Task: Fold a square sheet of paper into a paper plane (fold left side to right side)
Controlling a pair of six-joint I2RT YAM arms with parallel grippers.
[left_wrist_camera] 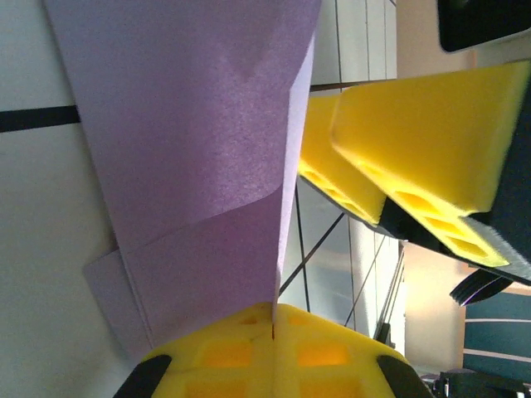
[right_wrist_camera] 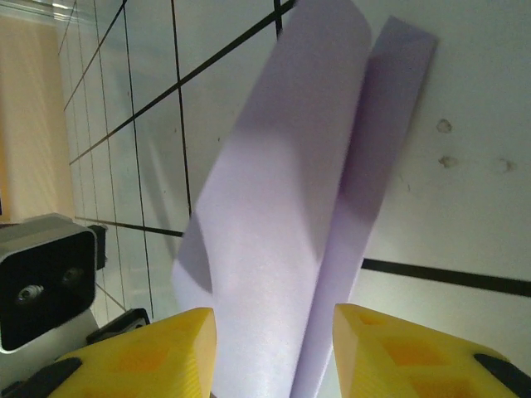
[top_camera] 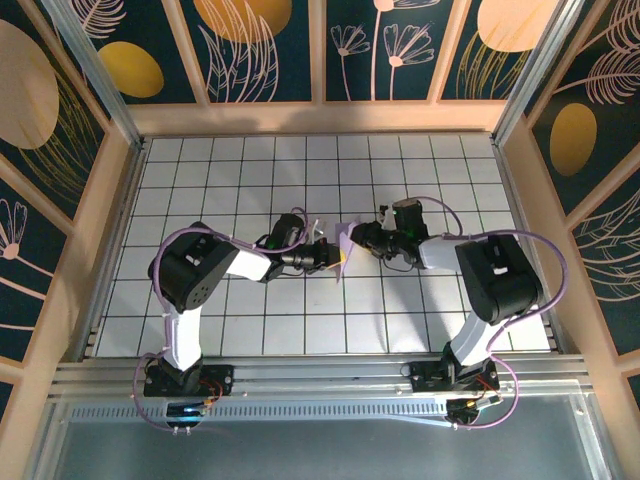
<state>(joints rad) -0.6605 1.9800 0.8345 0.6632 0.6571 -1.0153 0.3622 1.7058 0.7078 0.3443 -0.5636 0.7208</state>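
Observation:
The lavender sheet of paper (top_camera: 346, 246), folded into overlapping layers, is held off the tiled table between the two grippers at mid-table. My left gripper (top_camera: 333, 256) is shut on it: in the left wrist view the yellow pads (left_wrist_camera: 274, 319) pinch the paper's edge, and the paper (left_wrist_camera: 199, 157) rises away from them. My right gripper (top_camera: 364, 238) faces it from the right, open. Its yellow fingers (right_wrist_camera: 158, 352) stand apart on either side of the curled paper (right_wrist_camera: 286, 232). The right gripper's fingers (left_wrist_camera: 415, 141) also appear close beside the sheet.
The white grid-tiled table (top_camera: 250, 170) is walled by wooden rails and patterned panels (top_camera: 260, 50). Both arm bases are bolted to the metal rail at the near edge (top_camera: 320, 375). The left arm's camera housing (right_wrist_camera: 41, 278) is close to the right gripper.

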